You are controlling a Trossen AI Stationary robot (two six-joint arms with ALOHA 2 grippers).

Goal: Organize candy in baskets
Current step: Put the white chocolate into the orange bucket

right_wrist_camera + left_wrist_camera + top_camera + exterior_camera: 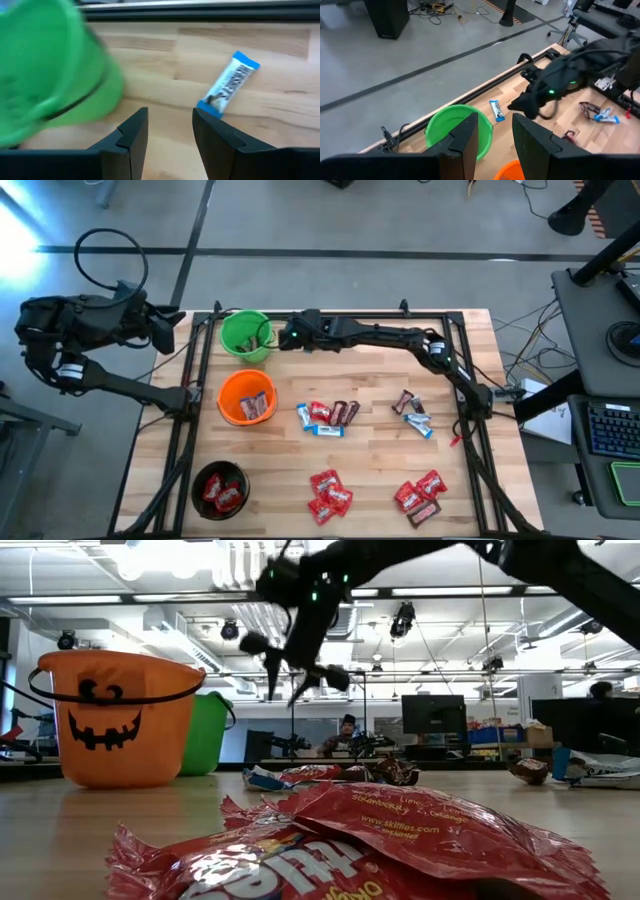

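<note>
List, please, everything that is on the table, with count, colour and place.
green bucket: one, green, table's back left, brown candy inside
orange bucket: one, orange, next to the green one, candy inside
black bucket: one, black, front left corner, red candy inside
loose candy: many, red, brown, blue-and-white, four clusters at middle and right
blue-and-white bar: one, alone beside green bucket
table: one, light wood
right gripper: open, empty, beside green bucket
left gripper: open, empty, at table's left edge
</note>
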